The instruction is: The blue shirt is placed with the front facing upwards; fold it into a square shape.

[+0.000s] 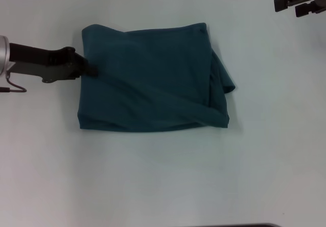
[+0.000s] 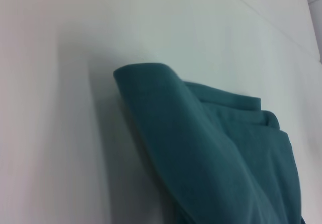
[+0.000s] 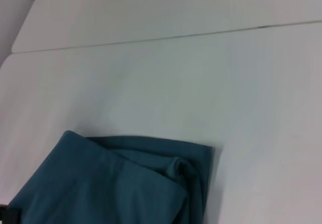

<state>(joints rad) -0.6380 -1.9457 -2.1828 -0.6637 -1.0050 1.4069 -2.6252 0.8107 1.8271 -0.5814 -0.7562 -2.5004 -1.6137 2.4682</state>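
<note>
**Operator:** Where is the shirt?

**Observer:** You'll find the blue shirt in the middle of the head view, slightly above centre, lying on the pale table. It is folded into a rough rectangle with only plain teal cloth showing. Its right edge is untidy: layers bulge out toward the middle right, and a diagonal crease runs from the left edge down to the lower right corner. In the left wrist view the shirt has a rounded fold lifted off the table.

**Operator:** And the grippers?

**Observer:** Your left gripper comes in from the left edge of the frame and meets the shirt's left edge; the tips look clenched on the cloth there. Your right gripper sits in the upper right corner, well apart from the shirt; it is open.
</note>
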